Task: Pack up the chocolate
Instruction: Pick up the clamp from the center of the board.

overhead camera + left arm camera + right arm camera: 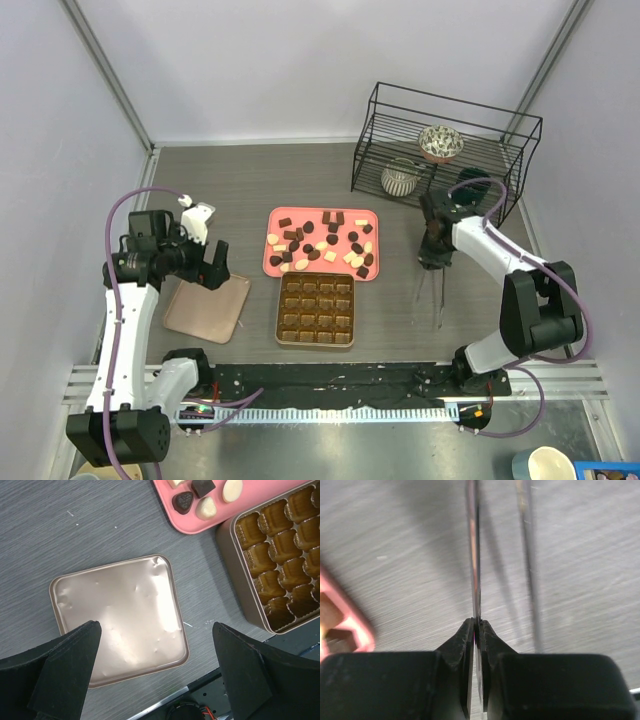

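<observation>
My left gripper (156,627) hangs well to the left of the gold box (316,308) with its jaws wide apart and nothing between them. It is over the box's flat lid (117,615), which lies face up on the table just left of the box. I would park that arm there, since it has no part in this step and the lid is not needed until the cells are full.

The chocolate (322,240) is all on the pink tray (306,214), which sits directly behind the box and touches its far edge. Dark, mid-brown and cream pieces are scattered loosely across it. Every cell of the box that I can see looks empty, so packing has not begun.

Off to the right of the box, my right gripper (476,627) has its jaws pinched together on a thin metal leg of the tongs (473,550). The wrist view shows the second leg standing free, just right of the jaws and outside them. That worries me, because with only one leg held I doubt I could squeeze the tongs shut on a candy. Before carrying them toward the tray I would lift slowly and watch whether they hang straight. If they swing, I would set them down and take both legs.
</observation>
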Action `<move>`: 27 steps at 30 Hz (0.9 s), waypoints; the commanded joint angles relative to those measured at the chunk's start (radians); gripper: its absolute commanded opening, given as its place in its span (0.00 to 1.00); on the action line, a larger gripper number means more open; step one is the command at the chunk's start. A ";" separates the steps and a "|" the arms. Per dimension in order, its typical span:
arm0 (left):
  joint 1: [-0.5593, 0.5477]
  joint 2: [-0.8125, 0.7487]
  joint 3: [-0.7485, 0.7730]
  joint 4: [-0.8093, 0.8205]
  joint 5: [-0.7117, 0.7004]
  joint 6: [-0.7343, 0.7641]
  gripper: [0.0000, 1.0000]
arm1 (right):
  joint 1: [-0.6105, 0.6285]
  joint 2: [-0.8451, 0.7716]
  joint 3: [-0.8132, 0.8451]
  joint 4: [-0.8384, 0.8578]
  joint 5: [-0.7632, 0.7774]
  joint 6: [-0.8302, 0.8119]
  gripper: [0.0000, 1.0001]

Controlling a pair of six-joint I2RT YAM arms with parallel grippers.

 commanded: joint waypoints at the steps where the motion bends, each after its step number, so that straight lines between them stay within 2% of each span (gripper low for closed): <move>1: 0.006 0.008 0.039 -0.015 0.058 -0.013 1.00 | 0.131 -0.031 0.124 0.012 -0.011 0.075 0.13; 9: 0.003 0.043 0.125 -0.082 0.134 0.001 1.00 | 0.369 0.047 0.293 0.075 0.036 0.191 0.11; 14: 0.001 0.079 0.197 -0.179 0.232 0.064 1.00 | 0.519 0.061 0.427 0.134 0.097 0.143 0.07; 15: 0.003 0.085 0.208 -0.199 0.258 0.078 1.00 | 0.535 0.055 0.450 0.147 0.102 0.135 0.03; 19: 0.001 0.114 0.272 -0.352 0.508 0.222 1.00 | 0.608 0.004 0.470 0.251 0.093 0.084 0.01; 20: 0.001 0.125 0.281 -0.383 0.560 0.316 1.00 | 0.628 -0.010 0.467 0.268 0.088 0.066 0.01; 22: 0.003 0.128 0.294 -0.444 0.633 0.391 1.00 | 0.645 -0.059 0.461 0.309 0.082 0.050 0.01; 24: 0.003 0.125 0.294 -0.454 0.722 0.464 1.00 | 0.666 -0.089 0.456 0.322 0.090 0.029 0.01; 27: -0.002 0.123 0.289 -0.408 0.788 0.471 1.00 | 0.674 -0.140 0.444 0.340 0.065 -0.005 0.01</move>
